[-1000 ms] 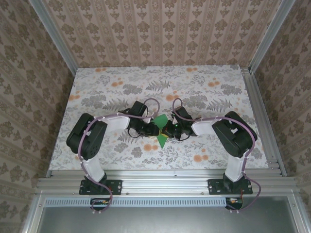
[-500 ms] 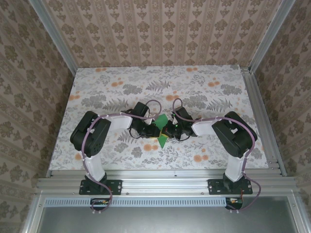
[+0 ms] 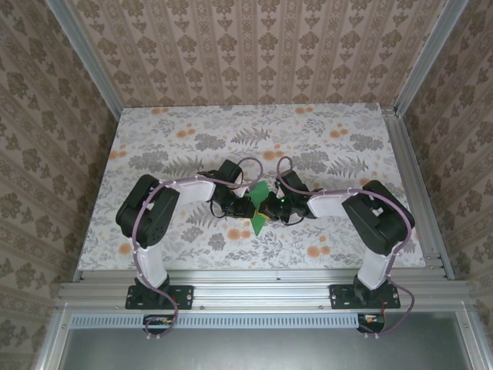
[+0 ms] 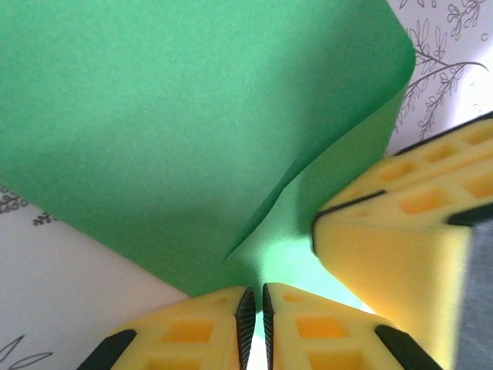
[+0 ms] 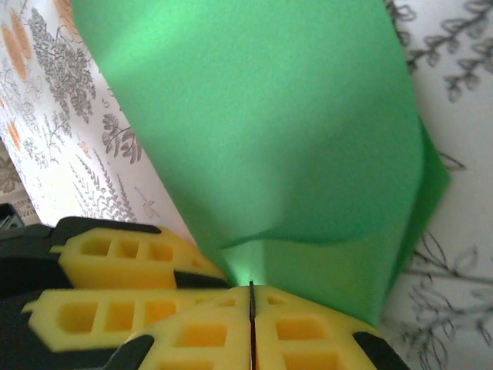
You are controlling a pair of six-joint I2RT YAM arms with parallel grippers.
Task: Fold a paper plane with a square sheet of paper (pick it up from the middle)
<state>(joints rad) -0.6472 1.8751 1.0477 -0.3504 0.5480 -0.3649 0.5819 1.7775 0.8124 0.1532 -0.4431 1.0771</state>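
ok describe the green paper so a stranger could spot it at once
On the floral table, look at the middle of its near half. The green paper is pinched there between the left end effector and the right end effector. It is the one plain bright green shape against the grey and orange print.

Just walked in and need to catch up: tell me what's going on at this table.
Both arms are working one green sheet of paper over the middle of the floral table. The left gripper and the right gripper are each shut on it, close together. The sheet is bent with a soft crease and is not yet a plane.
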